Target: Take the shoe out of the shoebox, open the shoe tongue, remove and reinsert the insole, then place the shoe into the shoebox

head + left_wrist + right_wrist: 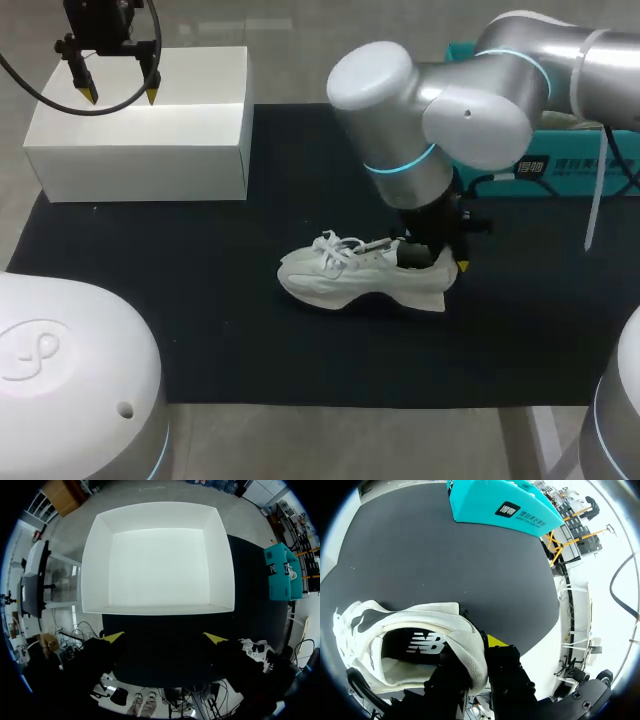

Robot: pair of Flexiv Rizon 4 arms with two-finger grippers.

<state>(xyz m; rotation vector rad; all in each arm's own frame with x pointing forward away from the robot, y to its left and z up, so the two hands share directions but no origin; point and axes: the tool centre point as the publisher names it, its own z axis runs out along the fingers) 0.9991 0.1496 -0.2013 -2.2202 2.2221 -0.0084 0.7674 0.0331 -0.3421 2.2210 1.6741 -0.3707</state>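
Shoe (355,280) heel seemingly clamped in right jaws, wrist and head views, left jaws apart

The shoe (350,281) is matt cloth, the shoebox (140,176) smooth card, the mat (200,330) dull black fabric.

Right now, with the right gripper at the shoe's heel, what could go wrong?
1. The right gripper pinches only the soft heel collar of the shoe; on a lift the toe may sag or the shoe may slip out.
2. The left gripper hangs open over the shoebox, so carrying the shoe there could bring the arms together.
3. The loose laces might snag.
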